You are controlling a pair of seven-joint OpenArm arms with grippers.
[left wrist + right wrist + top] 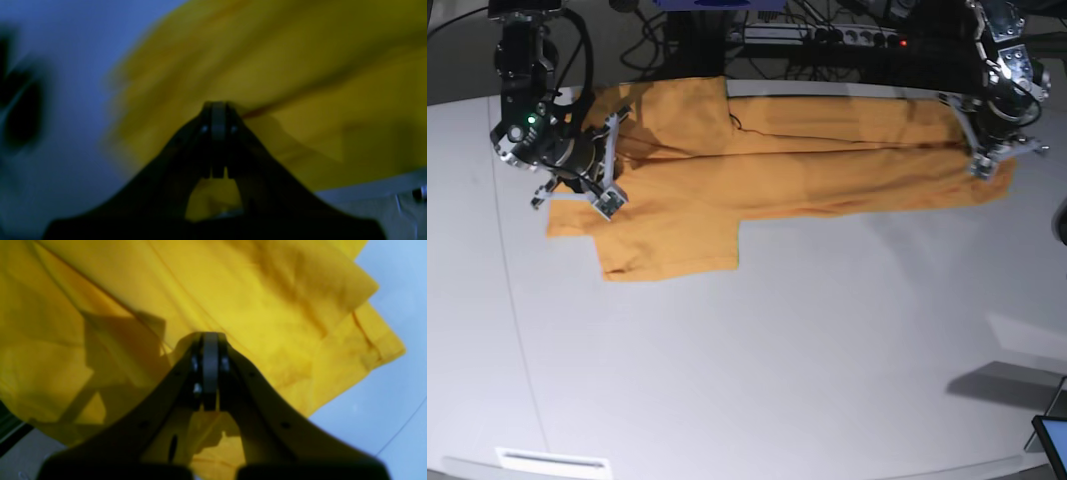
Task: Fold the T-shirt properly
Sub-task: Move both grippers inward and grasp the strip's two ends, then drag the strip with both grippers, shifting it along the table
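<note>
The orange-yellow T-shirt [757,180] lies stretched across the far part of the white table [757,370], one sleeve pointing toward the front left. Its far edge is doubled over toward the front. On the base view's left, my right gripper [609,197] is shut on the cloth near the sleeve. The right wrist view shows these jaws [210,335] pressed together with the T-shirt [267,290] bunched around them. On the base view's right, my left gripper [982,165] is shut on the hem end. The left wrist view is blurred, with the shut gripper [218,105] against the T-shirt [300,66].
A power strip [827,35] and cables run along the back edge behind the table. A screen corner [1052,440] sits at the front right. A white label [552,462] lies at the front left edge. A dark object [1062,220] shows at the right edge.
</note>
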